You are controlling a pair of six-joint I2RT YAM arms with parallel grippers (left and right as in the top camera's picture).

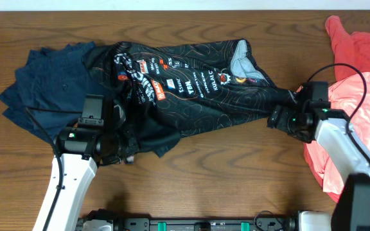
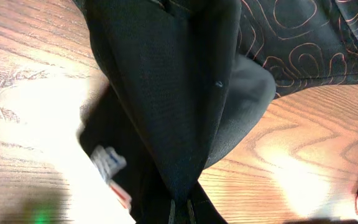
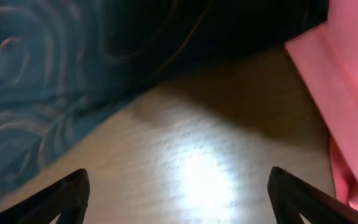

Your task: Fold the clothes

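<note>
Left pincer [image 2: 180, 214] clamped on black jersey [image 1: 191, 83] fabric; right pincer [image 3: 179, 180] apart, jersey just ahead.

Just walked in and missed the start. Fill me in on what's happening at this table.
Two robot arms are folding clothes. The left gripper pinches the lower left edge of the black jersey, which lies rumpled across the table. The right gripper is open over bare wood at the jersey's right end, holding nothing. Navy garments lie left, coral-pink shirts right.
</note>
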